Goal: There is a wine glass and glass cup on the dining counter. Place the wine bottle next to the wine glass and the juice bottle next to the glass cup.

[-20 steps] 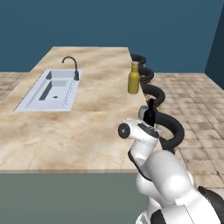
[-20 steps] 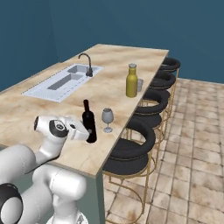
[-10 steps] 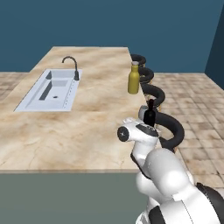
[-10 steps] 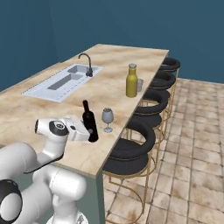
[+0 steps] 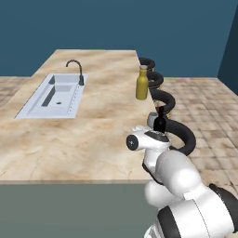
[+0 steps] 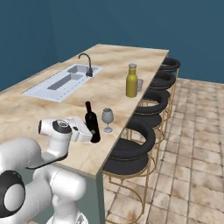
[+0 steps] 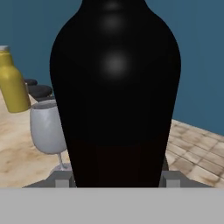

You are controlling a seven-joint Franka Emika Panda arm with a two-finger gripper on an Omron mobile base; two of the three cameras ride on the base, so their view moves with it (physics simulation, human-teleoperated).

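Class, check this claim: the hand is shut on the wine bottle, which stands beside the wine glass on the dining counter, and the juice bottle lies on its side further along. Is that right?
Not quite. The juice bottle stands upright, as the right base view shows. The rest holds: the hand is shut on the wine bottle, beside the wine glass on the dining counter.

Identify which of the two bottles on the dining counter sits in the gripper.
The wine bottle: slim, near-black, long-necked, beside the wine glass, with the gripper closed on its base. The stout yellow juice bottle stands apart, farther along the counter.
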